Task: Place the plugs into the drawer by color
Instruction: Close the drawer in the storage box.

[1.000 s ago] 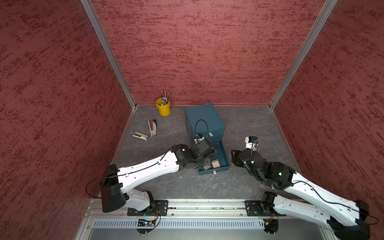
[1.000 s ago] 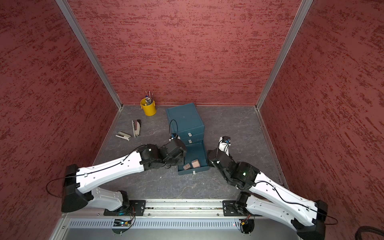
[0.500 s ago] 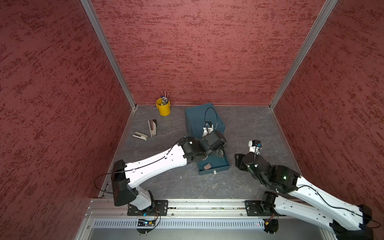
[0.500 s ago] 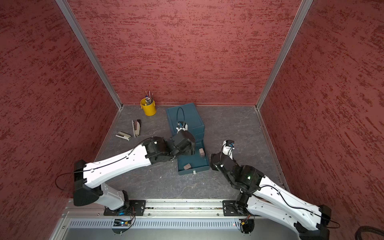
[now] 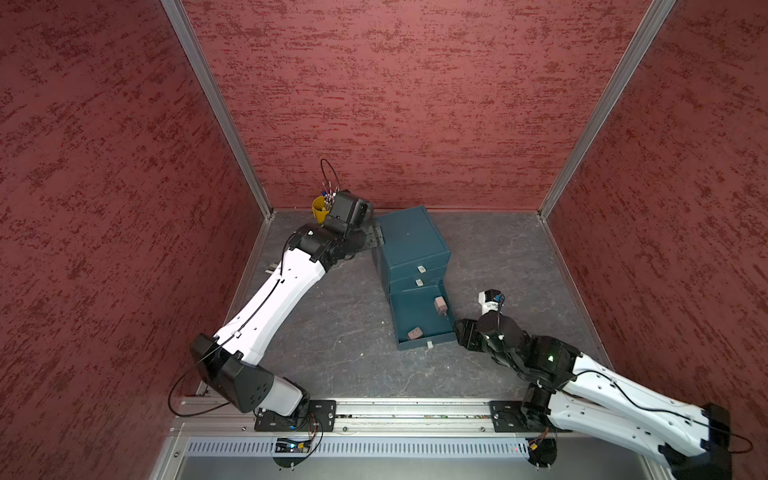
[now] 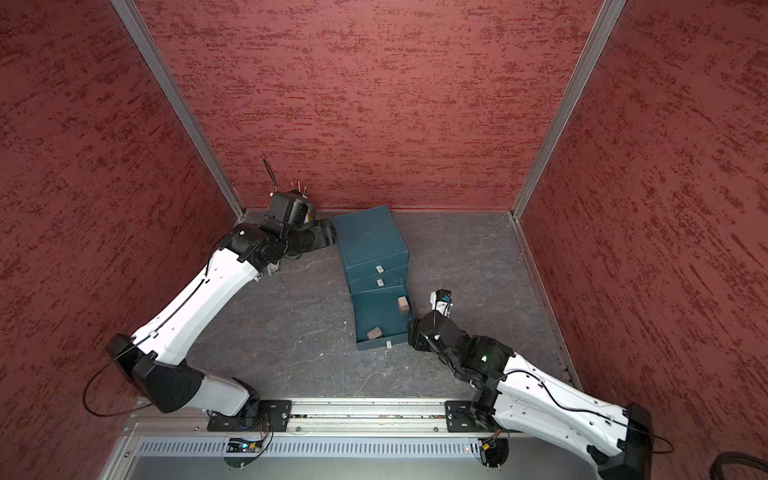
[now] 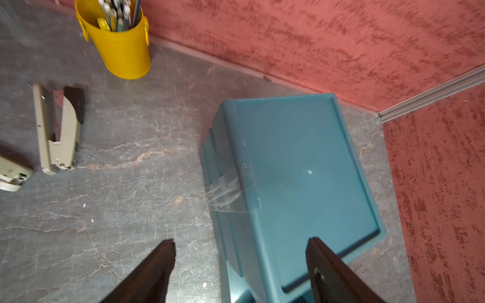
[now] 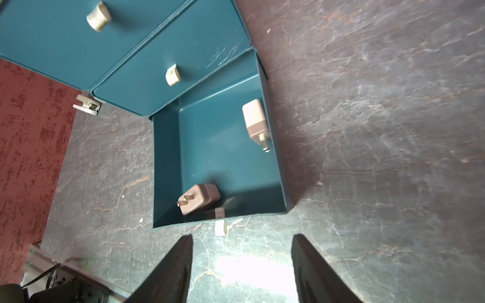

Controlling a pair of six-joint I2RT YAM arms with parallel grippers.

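Observation:
The teal drawer cabinet (image 5: pixel 409 239) stands mid-table with its bottom drawer (image 5: pixel 415 320) pulled out. Two pinkish-tan plugs lie in that drawer: one (image 5: pixel 439 305) along its right wall, one (image 5: pixel 414 333) near its front wall. In the right wrist view they show as the upright plug (image 8: pixel 254 118) and the plug on its side (image 8: pixel 199 198). My left gripper (image 7: pixel 241 241) is open and holds nothing, hanging by the cabinet's back left edge (image 5: pixel 376 237). My right gripper (image 8: pixel 242 237) is open and holds nothing, just off the drawer's front right corner (image 5: pixel 459 332).
A yellow cup (image 7: pixel 120 44) of pens stands at the back left corner. Two beige staplers (image 7: pixel 56 128) (image 7: pixel 11 173) lie left of the cabinet, mostly hidden under my left arm in both top views. The two upper drawers (image 8: pixel 168 76) are closed. Red walls enclose three sides.
My left arm has swung from over the pulled-out drawer to the cabinet's back left, and its jaws have opened. One tan plug now lies farther back along the drawer's right wall. The right gripper drew back slightly.

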